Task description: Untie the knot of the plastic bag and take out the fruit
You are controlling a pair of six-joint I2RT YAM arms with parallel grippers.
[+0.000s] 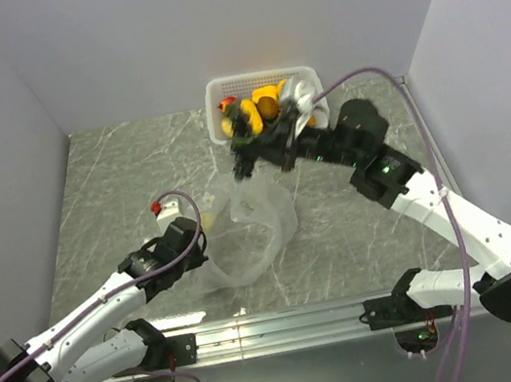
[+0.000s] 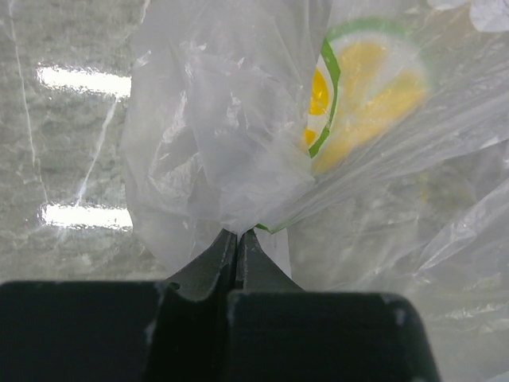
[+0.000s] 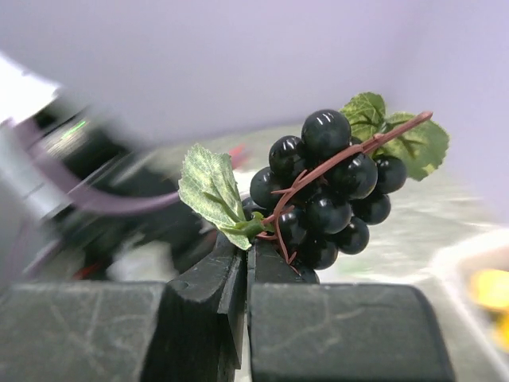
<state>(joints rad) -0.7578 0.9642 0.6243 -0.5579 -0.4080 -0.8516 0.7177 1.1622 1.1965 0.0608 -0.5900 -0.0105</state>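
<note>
The clear plastic bag lies crumpled on the marble table, its mouth slack. My left gripper is shut on a fold of the bag, with the film bunched right at the fingertips. A yellow and green lemon-slice mark shows through the film. My right gripper hangs in the air just in front of the white basket. It is shut on the stem of a dark purple grape bunch with green leaves, clamped at the jaw tips. The grape bunch hangs over the basket's near left corner.
The white basket holds yellow and orange fruit and a small red one. A small red-tipped camera mount sits on the left arm's wrist. Grey walls close in the table on three sides. Purple cables loop from both arms.
</note>
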